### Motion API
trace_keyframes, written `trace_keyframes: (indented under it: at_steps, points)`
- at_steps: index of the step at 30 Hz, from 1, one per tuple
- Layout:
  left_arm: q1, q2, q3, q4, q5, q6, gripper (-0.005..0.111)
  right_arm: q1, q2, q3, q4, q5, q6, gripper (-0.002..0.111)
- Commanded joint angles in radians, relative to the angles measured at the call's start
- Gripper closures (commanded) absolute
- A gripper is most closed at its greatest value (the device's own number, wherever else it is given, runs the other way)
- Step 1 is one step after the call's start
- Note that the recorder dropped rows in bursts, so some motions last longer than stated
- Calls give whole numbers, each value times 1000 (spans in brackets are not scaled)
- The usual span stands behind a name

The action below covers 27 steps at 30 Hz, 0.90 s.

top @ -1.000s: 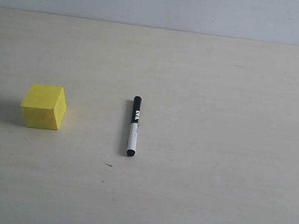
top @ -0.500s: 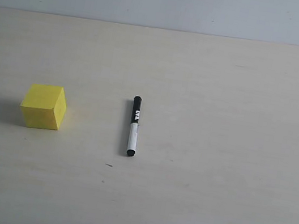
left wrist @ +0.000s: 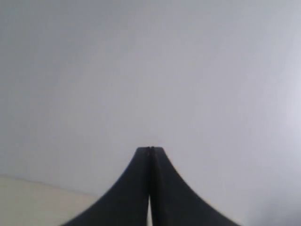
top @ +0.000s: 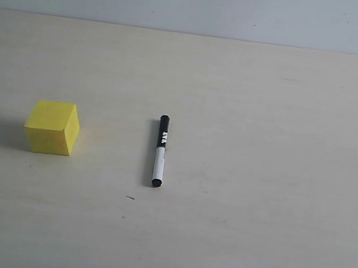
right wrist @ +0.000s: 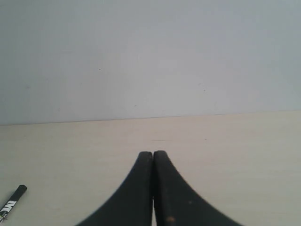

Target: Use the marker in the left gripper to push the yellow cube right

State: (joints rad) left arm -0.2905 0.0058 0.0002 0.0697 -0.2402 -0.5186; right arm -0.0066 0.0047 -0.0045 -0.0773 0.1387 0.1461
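1. Currently the yellow cube [top: 52,127] sits flat on the left part of the counter [top: 259,189], and nothing touches it.
2. The marker [top: 160,151] lies flat, well apart from the cube on its right, with its black-capped end toward the wall. No claw holds it.
3. The left claw [left wrist: 150,149] has its fingers pressed together and empty, facing the pale wall. The right claw [right wrist: 153,153] is likewise closed on nothing. Neither arm shows in the exterior view.
4. Likely risk: the marker has to be picked up first, and its round barrel may roll away if one finger meets it early.
5. A slim tip pushing off-centre would probably spin the cube instead of sliding it right. A loose hold could let the marker pivot.
6. The black label carries white lettering, too small to read. The right wrist view shows one fragment, perhaps an "M".
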Motion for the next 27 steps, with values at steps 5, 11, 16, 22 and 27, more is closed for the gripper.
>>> trace_keyframes:
  at_steps: [5,11,16,22,27]
  points:
    - [2,-6,0,-1,-345,-37,106,1,-5,4,-2,-5,-4,108]
    - [2,45,0,132,-353,-48,106,1,-5,4,-2,-5,-4,108]
    - [2,205,0,151,-397,-88,106,1,-5,4,-2,-5,-4,108]
    - [2,419,-61,154,-422,-81,106,1,-5,4,-2,-5,-4,108]
    - [2,654,-262,253,-319,-96,106,1,-5,4,-2,-5,-2,108]
